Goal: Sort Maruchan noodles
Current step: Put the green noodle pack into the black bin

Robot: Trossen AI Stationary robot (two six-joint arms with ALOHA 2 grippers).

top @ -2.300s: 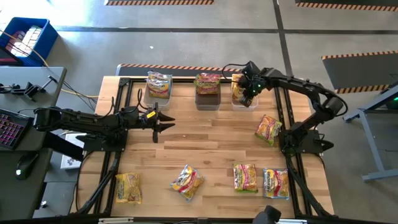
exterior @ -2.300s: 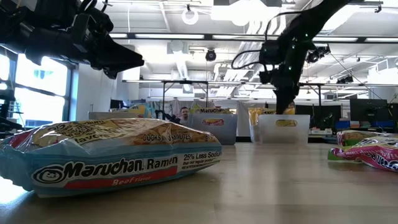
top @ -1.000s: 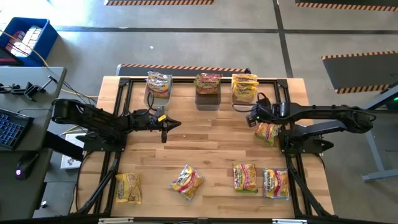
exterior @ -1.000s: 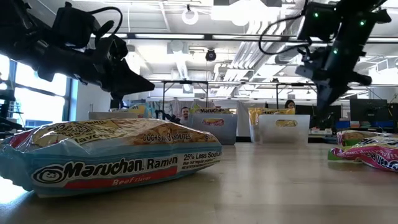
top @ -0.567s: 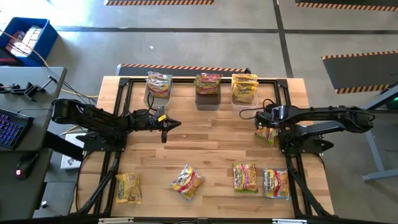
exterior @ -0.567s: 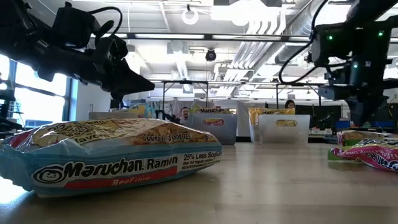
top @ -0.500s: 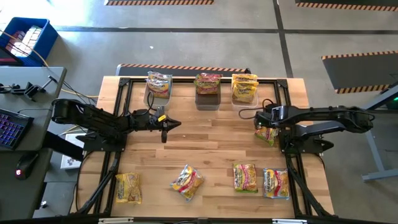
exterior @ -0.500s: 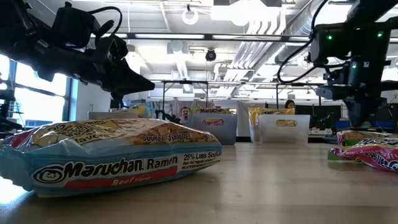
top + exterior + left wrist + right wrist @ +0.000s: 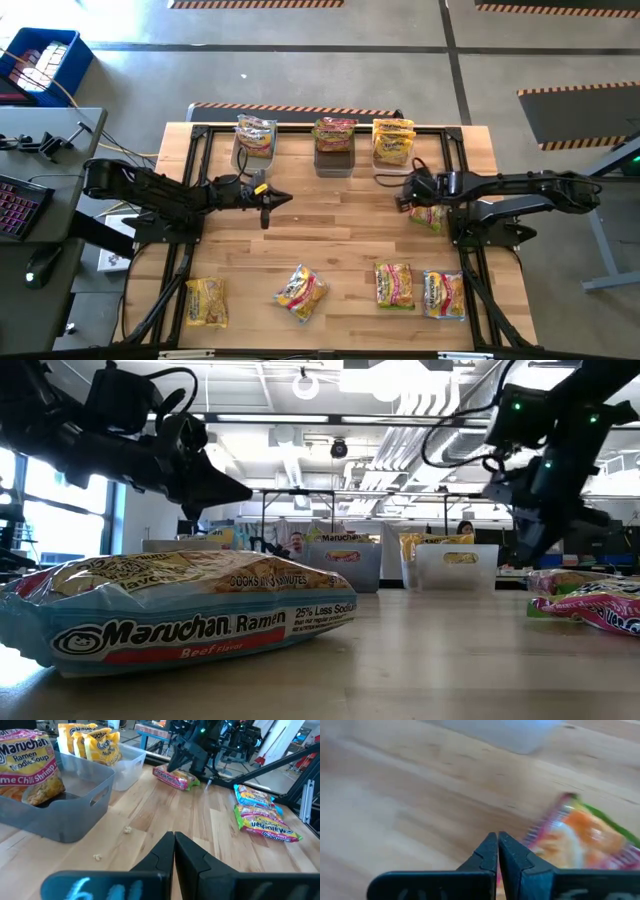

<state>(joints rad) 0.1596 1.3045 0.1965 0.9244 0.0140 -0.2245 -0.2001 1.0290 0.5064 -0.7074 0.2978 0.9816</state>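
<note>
Pink-edged noodle packet (image 9: 431,214) flat on table (image 9: 330,230), right side, just beside right gripper (image 9: 405,196); fingers (image 9: 496,851) pressed together, empty. Three tubs along far edge already stocked. Left gripper (image 9: 264,205) hovers mid-table, fingers together, empty. Risk: descending unopened, fingers shove packet or skid off crinkly film.
</note>
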